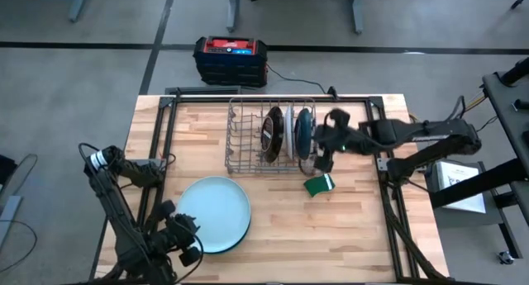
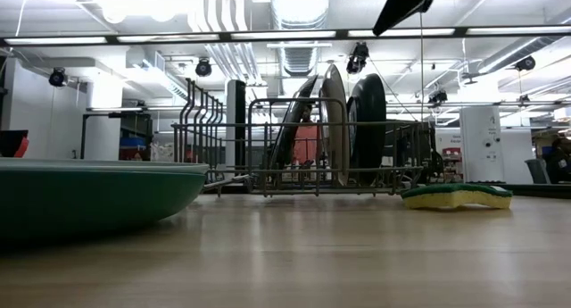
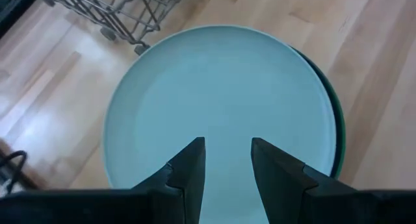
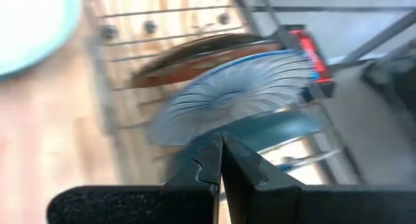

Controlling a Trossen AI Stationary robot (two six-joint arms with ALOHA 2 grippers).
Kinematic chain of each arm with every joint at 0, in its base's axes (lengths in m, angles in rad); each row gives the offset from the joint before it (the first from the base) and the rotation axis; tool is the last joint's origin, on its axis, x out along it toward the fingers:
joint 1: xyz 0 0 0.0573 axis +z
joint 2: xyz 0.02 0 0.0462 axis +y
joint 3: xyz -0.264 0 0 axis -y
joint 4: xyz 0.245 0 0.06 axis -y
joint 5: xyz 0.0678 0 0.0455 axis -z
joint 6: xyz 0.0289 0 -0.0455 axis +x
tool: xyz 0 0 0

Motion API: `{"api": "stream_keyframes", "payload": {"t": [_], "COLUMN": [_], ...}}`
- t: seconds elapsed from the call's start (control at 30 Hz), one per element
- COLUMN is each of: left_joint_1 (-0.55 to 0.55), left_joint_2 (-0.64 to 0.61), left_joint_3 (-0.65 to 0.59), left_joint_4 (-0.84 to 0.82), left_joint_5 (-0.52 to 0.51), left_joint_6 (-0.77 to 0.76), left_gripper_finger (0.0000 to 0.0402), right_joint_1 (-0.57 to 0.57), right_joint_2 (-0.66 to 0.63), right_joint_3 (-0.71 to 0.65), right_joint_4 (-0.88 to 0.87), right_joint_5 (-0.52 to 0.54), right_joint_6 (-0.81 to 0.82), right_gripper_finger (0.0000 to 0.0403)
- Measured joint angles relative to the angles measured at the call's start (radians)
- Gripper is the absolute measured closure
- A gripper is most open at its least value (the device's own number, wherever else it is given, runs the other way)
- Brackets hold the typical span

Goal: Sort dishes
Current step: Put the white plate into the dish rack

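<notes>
The right gripper is fully closed, its two dark fingers pressed together with nothing between them, as the right wrist view confirms. It hangs above the table at the right-hand end of the grey wire dish rack, just beside the round dark teal plate that stands upright on edge in the rack's outermost occupied slot. Directly ahead of the closed fingers, the right wrist view shows the teal plate, a thin white ribbed plate next to it, and beyond that the round dark red-brown plate; all three stand on edge between the rack wires. The small green sponge with a pale edge lies flat on the wooden table just below the right gripper, apart from the rack. The left gripper has its fingers parted to a narrow gap and holds nothing; it hovers over the near rim of the large round pale blue-white plate. That plate lies flat on a dark green plate, whose edge shows along one side.
</notes>
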Motion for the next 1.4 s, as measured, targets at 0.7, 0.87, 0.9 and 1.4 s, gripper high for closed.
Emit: {"api": "stream_keyframes", "payload": {"t": [0.7, 0.87, 0.9, 1.4], "left_joint_1": [0.0, 0.001, 0.003, 0.011], "left_joint_2": [0.001, 0.001, 0.001, 0.05], "left_joint_3": [-0.374, -0.397, -0.405, -0.452], "left_joint_4": [0.373, 0.458, 0.469, 0.65], "left_joint_5": [0.084, 0.079, 0.079, 0.049], "left_joint_6": [0.092, 0.122, 0.119, 0.15], "left_gripper_finger": [0.0286, 0.0286, 0.0286, 0.0286], "right_joint_1": [0.372, 0.37, 0.37, 0.352], "right_joint_2": [0.209, 0.342, 0.373, 0.724], "right_joint_3": [-0.246, -0.244, -0.233, 0.041], "right_joint_4": [0.584, 0.708, 0.724, 0.737], "right_joint_5": [-0.078, -0.079, -0.079, 0.019], "right_joint_6": [0.751, 0.835, 0.848, 0.872], "right_gripper_finger": [0.0403, 0.04, 0.0397, 0.0291]}}
